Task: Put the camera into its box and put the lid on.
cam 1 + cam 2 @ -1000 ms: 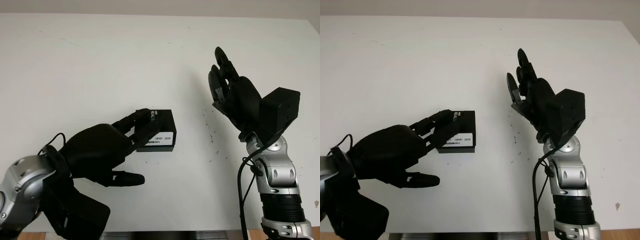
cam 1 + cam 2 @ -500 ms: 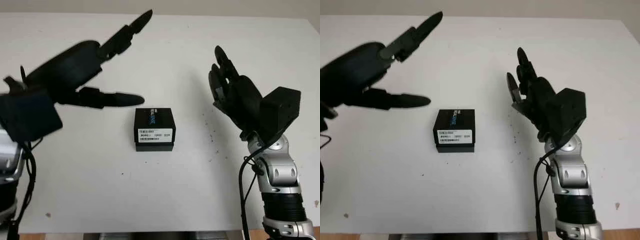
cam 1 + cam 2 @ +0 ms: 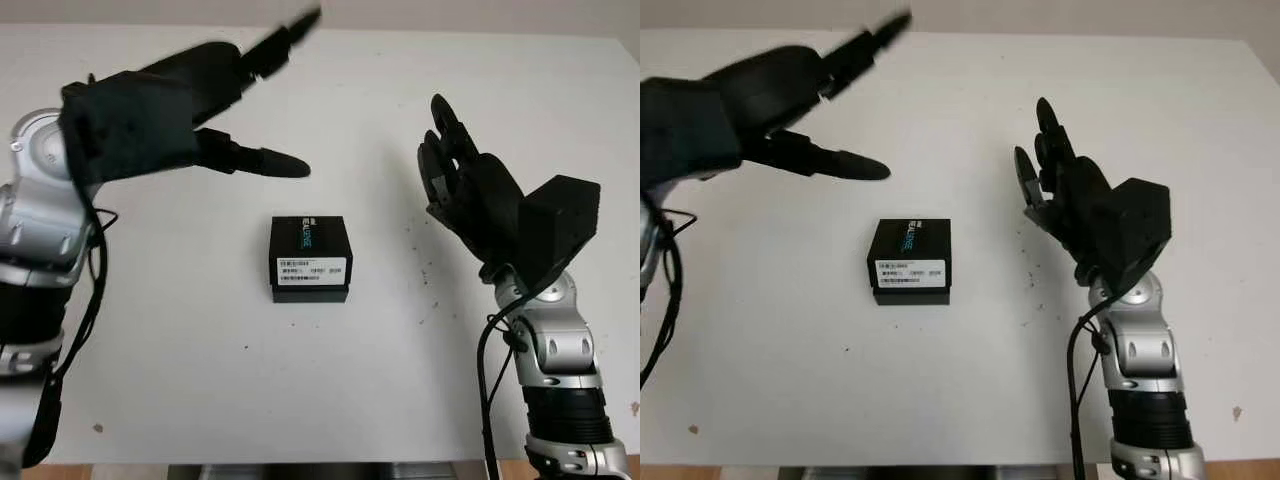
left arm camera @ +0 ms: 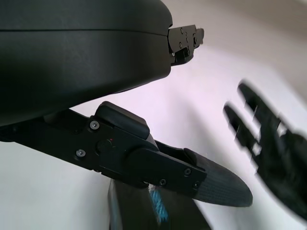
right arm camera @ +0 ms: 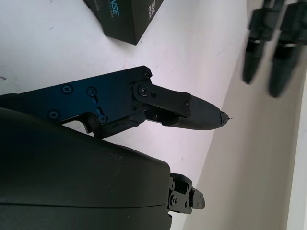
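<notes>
A small black box (image 3: 310, 258) with its lid on sits in the middle of the white table (image 3: 200, 380); a white barcode label faces me and blue lettering runs across its top. The camera itself is hidden from sight. My left hand (image 3: 200, 100) is raised above the table, up and to the left of the box, open and holding nothing. My right hand (image 3: 470, 190) stands upright to the right of the box, open, palm toward it. The box (image 5: 125, 17) also appears in the right wrist view, and its top edge (image 4: 158, 211) in the left wrist view.
Small dark specks (image 3: 420, 270) dot the table between the box and my right arm. The table's far edge (image 3: 400, 30) runs along the back.
My left hand rose away from the box and swung up to the back left. The box stays closed in place. The right hand has not moved.
</notes>
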Motion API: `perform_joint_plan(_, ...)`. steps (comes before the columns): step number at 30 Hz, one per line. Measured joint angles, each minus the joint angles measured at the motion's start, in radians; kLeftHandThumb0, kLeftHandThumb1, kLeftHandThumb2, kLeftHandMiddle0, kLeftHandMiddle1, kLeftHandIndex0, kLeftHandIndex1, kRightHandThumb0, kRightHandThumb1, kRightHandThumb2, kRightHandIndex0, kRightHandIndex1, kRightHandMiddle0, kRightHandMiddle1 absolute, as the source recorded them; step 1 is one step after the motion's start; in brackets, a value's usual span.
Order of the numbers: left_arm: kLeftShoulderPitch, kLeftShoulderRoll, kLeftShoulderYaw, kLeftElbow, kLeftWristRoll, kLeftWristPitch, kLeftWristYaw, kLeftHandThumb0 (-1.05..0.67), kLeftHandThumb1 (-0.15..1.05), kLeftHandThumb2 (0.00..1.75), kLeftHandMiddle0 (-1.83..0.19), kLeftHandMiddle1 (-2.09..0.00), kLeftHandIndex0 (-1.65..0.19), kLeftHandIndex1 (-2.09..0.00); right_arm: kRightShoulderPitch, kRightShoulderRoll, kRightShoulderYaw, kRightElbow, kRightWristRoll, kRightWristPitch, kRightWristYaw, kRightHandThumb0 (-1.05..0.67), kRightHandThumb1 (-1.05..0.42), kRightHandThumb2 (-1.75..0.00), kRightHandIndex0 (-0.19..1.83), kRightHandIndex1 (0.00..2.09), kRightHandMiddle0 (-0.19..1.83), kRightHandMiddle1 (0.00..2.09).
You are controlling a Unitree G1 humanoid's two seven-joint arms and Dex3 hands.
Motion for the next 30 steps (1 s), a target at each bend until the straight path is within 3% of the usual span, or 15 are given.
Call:
perform_joint_plan(4,-0.048,0.002,-0.071,0.082,0.032,-0.009,-0.097,-1.04,0.93,0.03,0.19,0.0,0.19,0.0,0.001,0.0,0.0,0.0,-0.002,-0.002,0.001,-0.63,-1.05,-0.63,-0.12,0.05,-0.11,0.05)
perform_joint_plan(12,-0.099,0.0,-0.143,0.09,0.066,-0.028,-0.231,-0.98,0.88,0.04,0.19,0.0,0.19,0.0,0.001,0.0,0.0,0.0,-0.002,-0.002,0.0,-0.65,-1.05,-0.62,-0.13,0.05,-0.11,0.05)
perform_joint_plan(17,-0.103,-0.011,-0.159,0.096,0.102,-0.032,-0.237,-1.0,0.88,0.05,0.19,0.0,0.19,0.0,0.001,0.001,0.002,0.0,-0.004,-0.002,-0.006,-0.66,-1.05,-0.62,-0.12,0.06,-0.11,0.06)
perform_joint_plan(25,-0.102,-0.016,-0.199,0.091,0.216,-0.068,-0.214,-1.03,0.98,0.08,0.19,0.0,0.19,0.0,0.002,0.003,0.004,-0.005,-0.003,0.001,-0.021,-0.64,-1.05,-0.62,-0.11,0.06,-0.1,0.06)
perform_joint_plan(30,-0.046,-0.038,-0.2,-0.003,0.324,-0.03,-0.096,-1.05,1.04,0.1,0.19,0.0,0.19,0.0,0.003,0.004,0.004,-0.004,0.003,0.001,-0.021,-0.63,-1.05,-0.63,-0.11,0.06,-0.1,0.06)
